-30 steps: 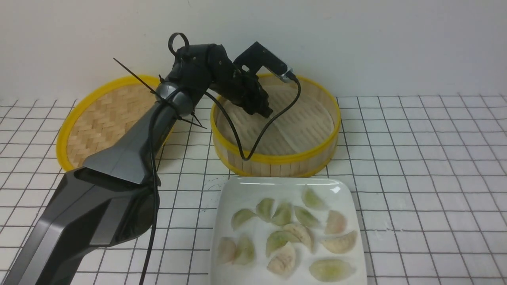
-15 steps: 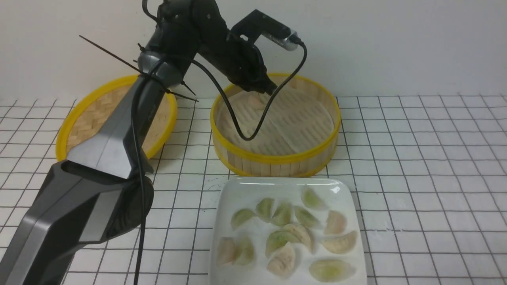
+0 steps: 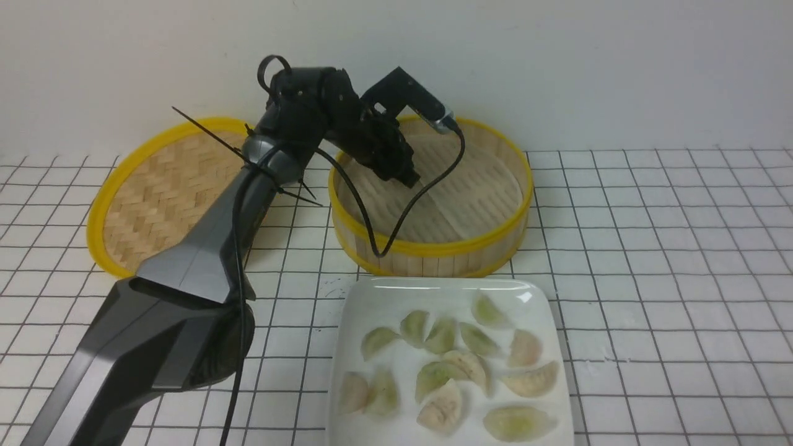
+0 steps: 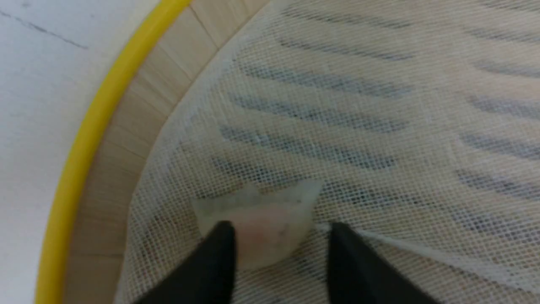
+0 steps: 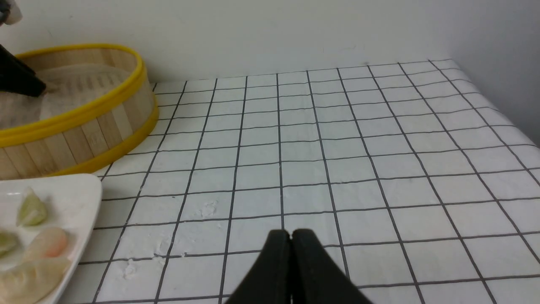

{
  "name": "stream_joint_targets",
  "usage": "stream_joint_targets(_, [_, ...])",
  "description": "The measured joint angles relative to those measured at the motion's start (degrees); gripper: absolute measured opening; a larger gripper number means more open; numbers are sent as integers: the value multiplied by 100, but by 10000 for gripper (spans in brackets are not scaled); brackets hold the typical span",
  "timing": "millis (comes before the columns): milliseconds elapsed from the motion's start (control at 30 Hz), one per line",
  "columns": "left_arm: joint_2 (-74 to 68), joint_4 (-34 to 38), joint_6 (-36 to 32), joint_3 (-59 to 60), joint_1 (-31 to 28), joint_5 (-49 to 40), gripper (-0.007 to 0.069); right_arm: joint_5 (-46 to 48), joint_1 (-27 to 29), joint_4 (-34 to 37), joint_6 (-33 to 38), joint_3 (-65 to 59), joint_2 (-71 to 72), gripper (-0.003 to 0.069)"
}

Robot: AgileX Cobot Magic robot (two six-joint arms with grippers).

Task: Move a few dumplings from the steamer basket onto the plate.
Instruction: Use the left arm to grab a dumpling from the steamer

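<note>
Front view: the left arm (image 3: 204,248) reaches from 7 o'clock up and over into the steamer basket (image 3: 433,249). The left gripper (image 3: 406,178) is down inside, near the basket's 10 o'clock wall, with a black cable (image 3: 427,179) looping over the front rim. Whether the jaws are open can't be told from here, and the tips hide whatever is under them. The rest of the basket floor visible here has only liner on it. The woven lid (image 3: 155,192) lies flat at 9 o'clock of the basket, just beside it. The white square plate (image 3: 384,291) is at 6 o'clock of the basket, close but not touching. A dozen or so dumplings (image 3: 531,379), green and pink-beige, are spread on the plate, some of them touching. The right gripper is out of frame.

Left wrist view: the left gripper (image 4: 280,228) has its jaws apart, low over the mesh liner (image 4: 337,105). One pink-beige dumpling (image 4: 261,215) lies flat on the liner near the slat wall (image 4: 139,105). One fingertip (image 4: 221,236) overlaps the dumpling's edge, while the other finger is clear of it, so it isn't pinched. A crease in the liner (image 4: 400,249) runs off from the second finger.

Right wrist view: the right gripper (image 5: 291,234) has its fingers pressed together and is holding nothing, above the tiled table (image 5: 337,147). The steamer basket (image 5: 76,114) and a plate corner (image 5: 80,190) with dumplings (image 5: 31,211) are visible, well apart from this gripper. The dark tip of the left gripper (image 5: 21,82) shows inside the basket.
</note>
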State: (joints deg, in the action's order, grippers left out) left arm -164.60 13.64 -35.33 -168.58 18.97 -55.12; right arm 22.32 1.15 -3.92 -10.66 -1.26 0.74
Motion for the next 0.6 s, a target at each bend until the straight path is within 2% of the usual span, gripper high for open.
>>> stream_joint_targets(67, [-84,5,-34,0,0,241,419,0,0,0,0,0,0,-15])
stream_joint_targets(133, [-172,11,-45,0,0,521,466,0,0,0,0,0,0,-15])
stream_joint_targets(267, [-246,84,-85,-28,-15,699,486,0,0,0,0,0,0,-15])
stream_joint_targets(300, [-266,98,-90,-41,-15,726,477,0,0,0,0,0,0,-15])
stream_joint_targets(367, [-341,131,-199,-67,-34,771,375,0,0,0,0,0,0,-15])
stream_joint_targets(433, [-365,167,-262,-88,-45,812,326,0,0,5,0,0,0,-15])
stream_joint_targets(600, [-342,170,-232,-101,-45,748,326,0,0,5,0,0,0,-15])
